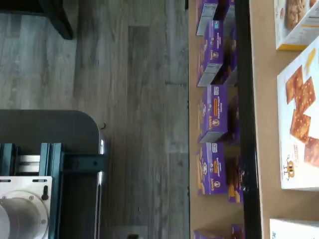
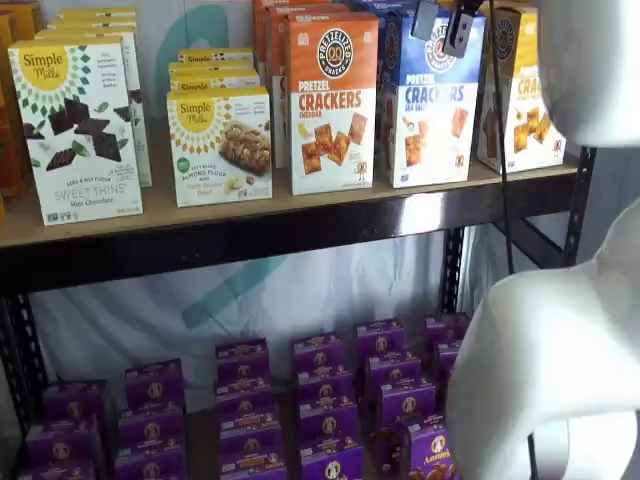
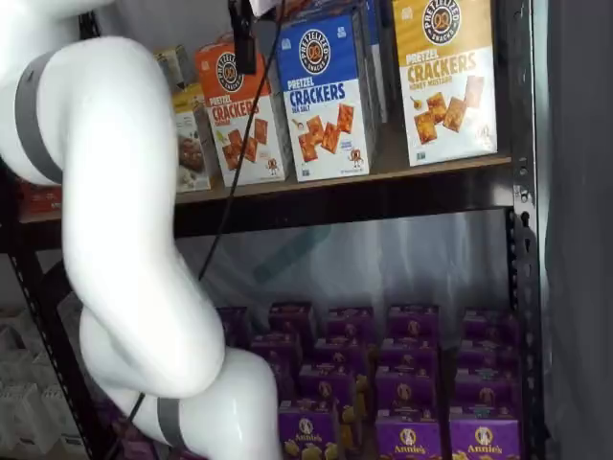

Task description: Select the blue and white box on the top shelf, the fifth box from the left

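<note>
The blue and white box [image 2: 430, 95] stands upright on the top shelf [image 2: 250, 232], between an orange-topped cracker box [image 2: 332, 100] and a yellow-topped one [image 2: 520, 90]. It also appears in the other shelf view, where the blue and white box [image 3: 326, 96] is on the top shelf [image 3: 383, 192]. My gripper [image 2: 443, 22] hangs from the upper edge in front of the box's blue top, open, with a gap between its two black fingers and nothing held. Only one black finger [image 3: 242, 38] shows from the other side.
My white arm [image 2: 560, 350] fills the right foreground and, seen from the other side, the white arm [image 3: 124, 240] fills the left. Purple boxes [image 2: 330, 400] crowd the lower shelf. Simple Mills boxes [image 2: 80, 130] stand further left. The wrist view shows a white cracker box [image 1: 299, 119] on the tan board.
</note>
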